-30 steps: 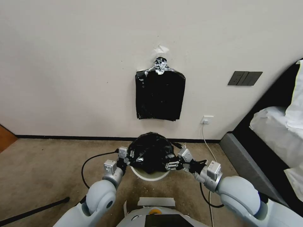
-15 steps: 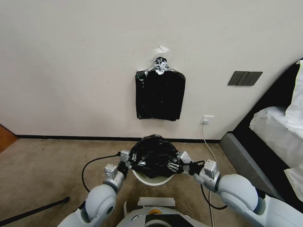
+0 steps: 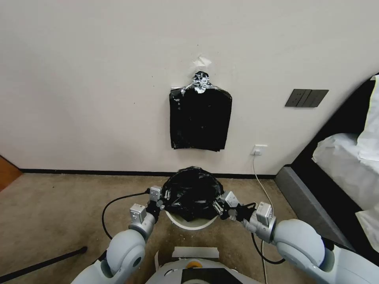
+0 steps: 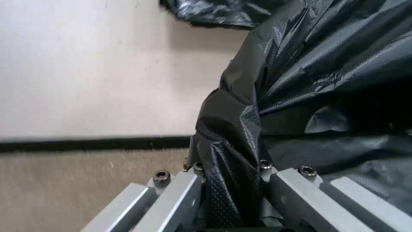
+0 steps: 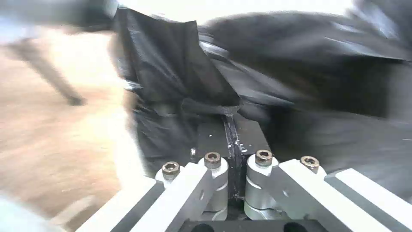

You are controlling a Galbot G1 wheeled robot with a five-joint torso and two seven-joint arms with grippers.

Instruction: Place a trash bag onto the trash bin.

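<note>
Stretching the bag mouth over the bin.

Left hand [image 3: 165, 196] clamped on a fold of the trash bag [image 3: 191, 192] at the left of the trash bin [image 3: 190, 223]; right hand [image 3: 218, 205] pinched shut on film at the bin's right. Bag ballooned above the bin, near rim bare. Probably mid-fitting; next, lowering both edges evenly past the rim without tearing.
</note>
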